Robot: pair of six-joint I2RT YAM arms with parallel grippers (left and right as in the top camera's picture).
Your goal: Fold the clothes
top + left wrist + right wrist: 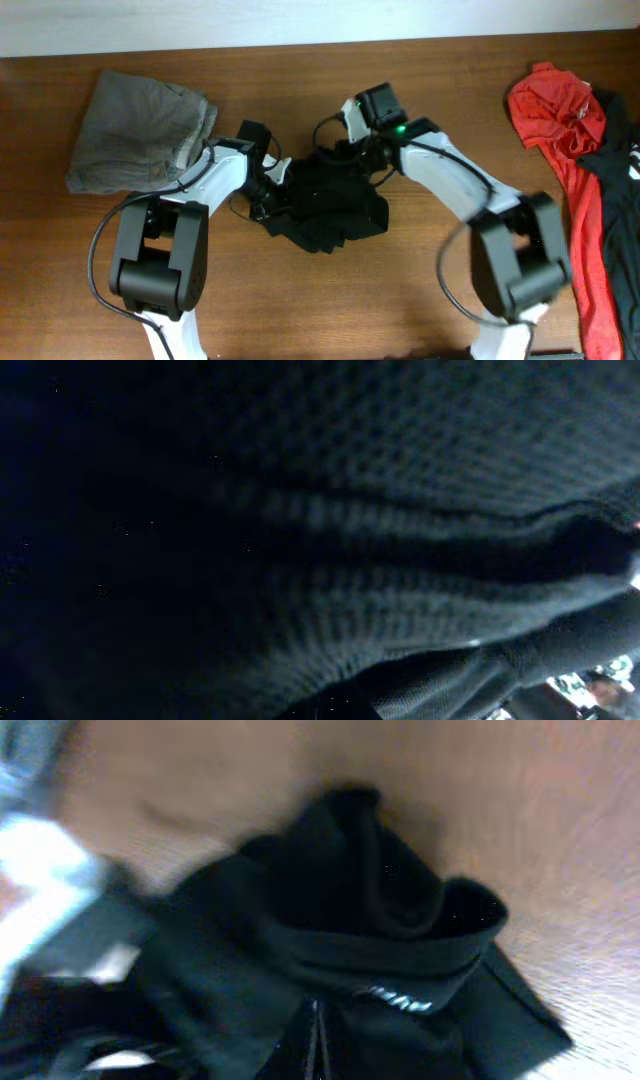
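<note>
The crumpled black fabric T-shirt (pixel 330 205) lies bunched on the brown wooden surface (pixel 400 290). The left tool (pixel 272 185) and right tool (pixel 350 155) meet its edges, likely to spread it; whether either pinches cloth, I cannot tell.

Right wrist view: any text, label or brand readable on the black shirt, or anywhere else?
No text is readable.
Pale print on a fold of the black T-shirt: too blurred to read.
White marks on the black garment by the red shirt, overhead view: too small to read.
</note>
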